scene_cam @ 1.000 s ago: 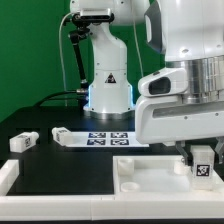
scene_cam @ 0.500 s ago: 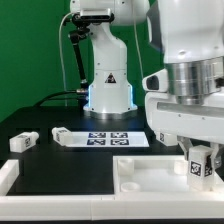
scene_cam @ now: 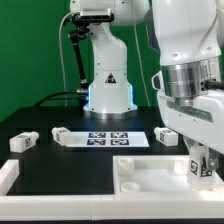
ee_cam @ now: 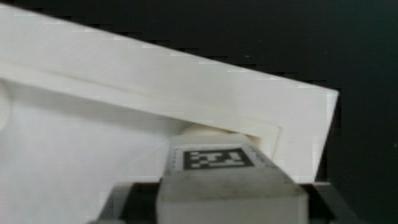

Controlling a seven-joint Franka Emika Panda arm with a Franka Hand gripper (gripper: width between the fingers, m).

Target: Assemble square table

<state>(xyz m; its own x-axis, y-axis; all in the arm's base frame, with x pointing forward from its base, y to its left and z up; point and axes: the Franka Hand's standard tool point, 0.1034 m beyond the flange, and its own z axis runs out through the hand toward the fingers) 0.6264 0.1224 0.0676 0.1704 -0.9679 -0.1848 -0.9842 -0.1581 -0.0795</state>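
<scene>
While the marker board (scene_cam: 100, 138) and a loose leg (scene_cam: 22, 142) lie clear of the tabletop (scene_cam: 50, 168), the hand (scene_cam: 203, 162) clamps a tagged leg (ee_cam: 217, 158). It's white, blocky, upright at a corner of the top (scene_cam: 150, 186).

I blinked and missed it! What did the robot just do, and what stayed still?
The gripper twisted round, its body swinging to the exterior view's right, still clamped on the leg at the table top's corner. Nothing was let go. The table top, loose leg and marker board stayed put.

On exterior view's right, leg (scene_cam: 203, 166) at tabletop (scene_cam: 150, 180) corner; marker board (scene_cam: 118, 139) behind tabletop.
</scene>
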